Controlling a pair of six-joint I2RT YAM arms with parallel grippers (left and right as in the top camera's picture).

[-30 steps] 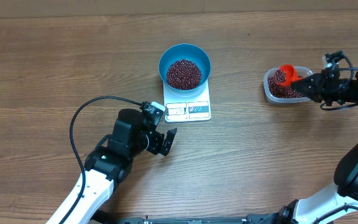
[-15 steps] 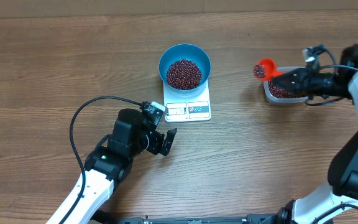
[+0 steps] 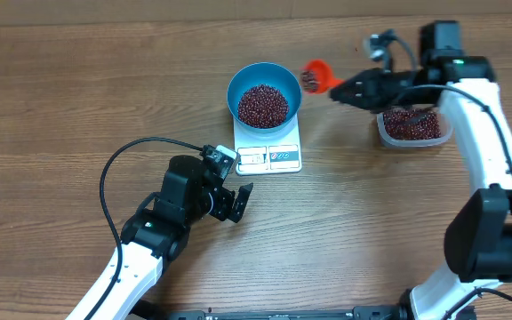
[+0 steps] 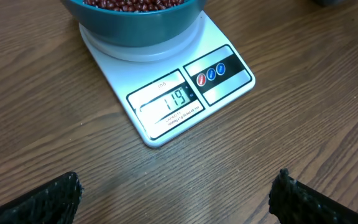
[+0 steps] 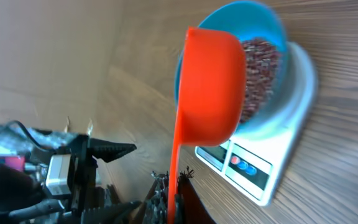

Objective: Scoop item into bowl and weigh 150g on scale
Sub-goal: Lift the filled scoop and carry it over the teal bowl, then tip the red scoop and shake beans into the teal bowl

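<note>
A blue bowl heaped with red-brown beans stands on the white scale. In the left wrist view the scale's display reads 119. My right gripper is shut on the handle of an orange scoop, which carries beans and hangs just right of the bowl's rim. The right wrist view shows the scoop from the side, in front of the bowl, with my right gripper clamped on its thin handle. My left gripper rests open near the scale's front left corner, nothing between its fingers.
A clear plastic tub holding more beans sits on the wooden table to the right of the scale, under my right arm. The left arm's black cable loops over the table on the left.
My right arm has lifted the loaded scoop out of the clear tub and carried it left, up to the bowl's right rim. The left arm has not moved.
</note>
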